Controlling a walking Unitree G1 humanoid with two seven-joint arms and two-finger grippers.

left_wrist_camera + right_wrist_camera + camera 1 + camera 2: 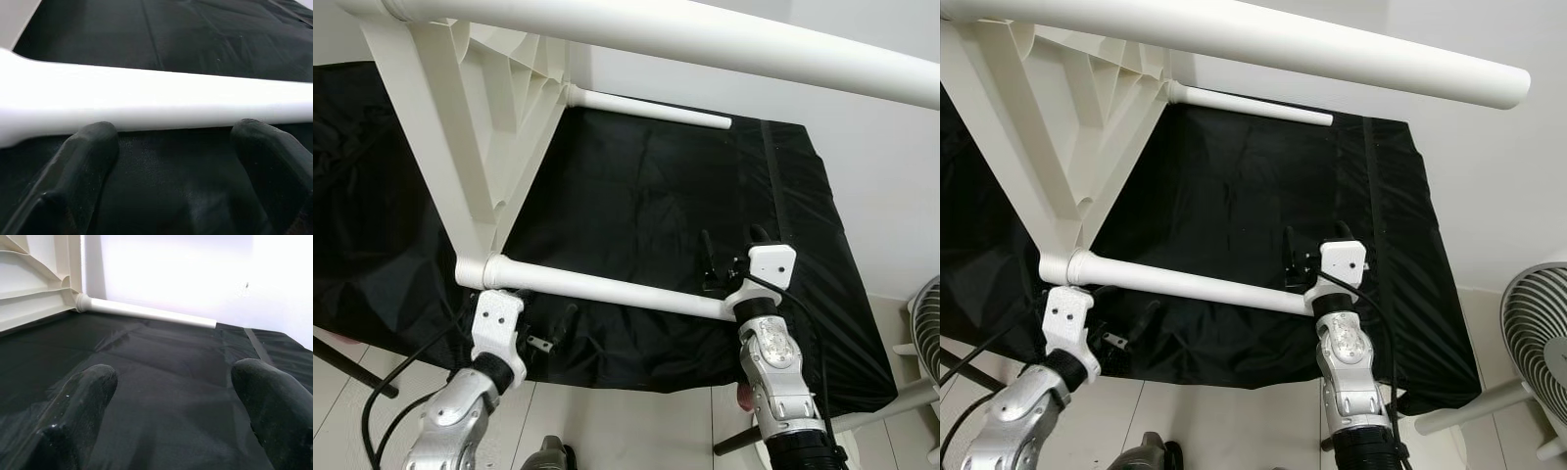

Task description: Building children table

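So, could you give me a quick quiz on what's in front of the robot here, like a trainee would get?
1. True or false: the table is tipped on its side.
2. What stands on the floor at the right? A) fan B) chair C) bucket
3. Fill in: the jaws of the left gripper and right gripper are ___.
Key: 1 true; 2 A; 3 open.

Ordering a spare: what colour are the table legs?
White plastic tube legs, clearest in left eye view.
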